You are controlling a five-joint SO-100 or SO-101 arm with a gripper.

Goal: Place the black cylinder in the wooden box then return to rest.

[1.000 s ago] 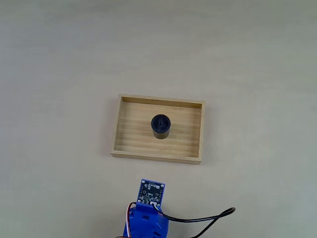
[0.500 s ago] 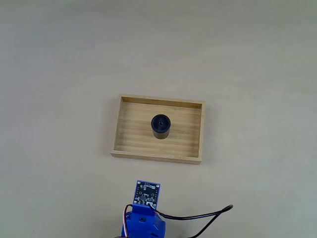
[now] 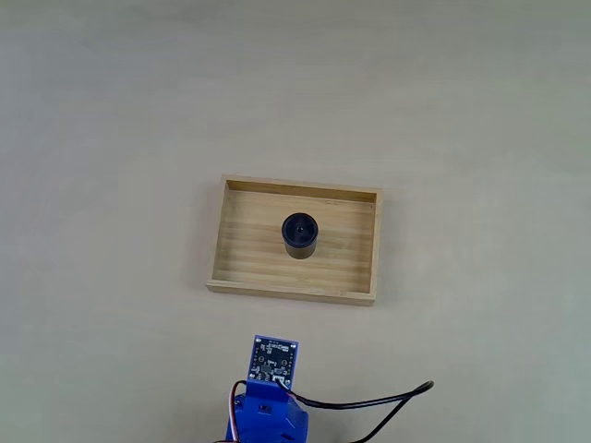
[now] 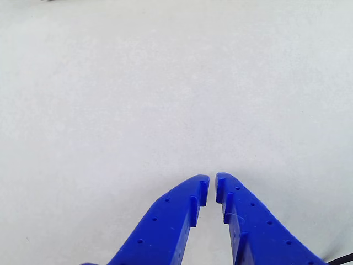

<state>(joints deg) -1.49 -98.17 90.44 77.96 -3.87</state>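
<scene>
The black cylinder (image 3: 299, 236) stands upright near the middle of the wooden box (image 3: 236, 263) in the fixed view, free of the arm. The blue arm (image 3: 271, 406), carrying a small circuit board, sits at the bottom edge of that view, well below the box. In the other view my blue gripper (image 4: 212, 184) rises from the bottom edge over bare pale table, its fingertips nearly touching with nothing between them.
A black cable (image 3: 369, 402) curls rightward from the arm at the bottom of the fixed view. Pale beige table (image 3: 111, 138) surrounds the box on every side.
The arm shifted slightly to the left between the earliest frame and half a second ago, then stayed still. Cylinder and box have not moved.
</scene>
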